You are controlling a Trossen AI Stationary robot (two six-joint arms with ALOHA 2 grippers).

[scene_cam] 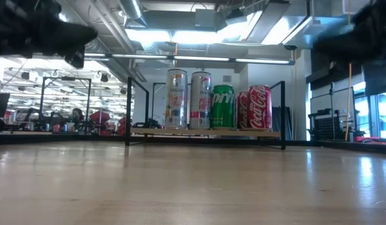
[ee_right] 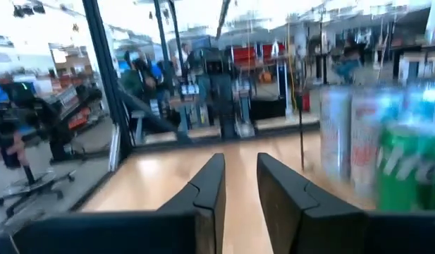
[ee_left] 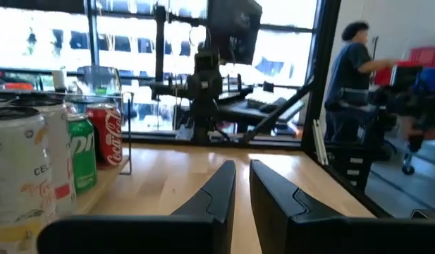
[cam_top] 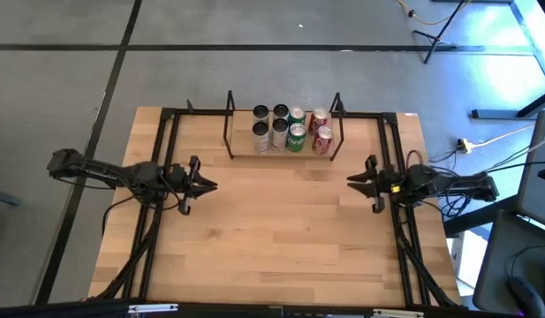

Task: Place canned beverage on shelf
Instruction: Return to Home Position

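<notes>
The left gripper [cam_top: 206, 185] hovers over the table's [cam_top: 272, 238] left side, fingers clenched on nothing; the right gripper [cam_top: 356, 180] faces it from the right side, fingers nearly together, nothing between them; farther back, the shelf [cam_top: 246, 155] lies with its long axis left to right along the far edge; on it the cans [cam_top: 290, 131] stand upright, clustered in two rows, toward its right end

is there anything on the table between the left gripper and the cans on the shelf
Nothing visible. Bare tabletop lies between the left gripper and the cans, which already stand on the shelf. Only the shelf's thin black end frame stands on that side.
</notes>
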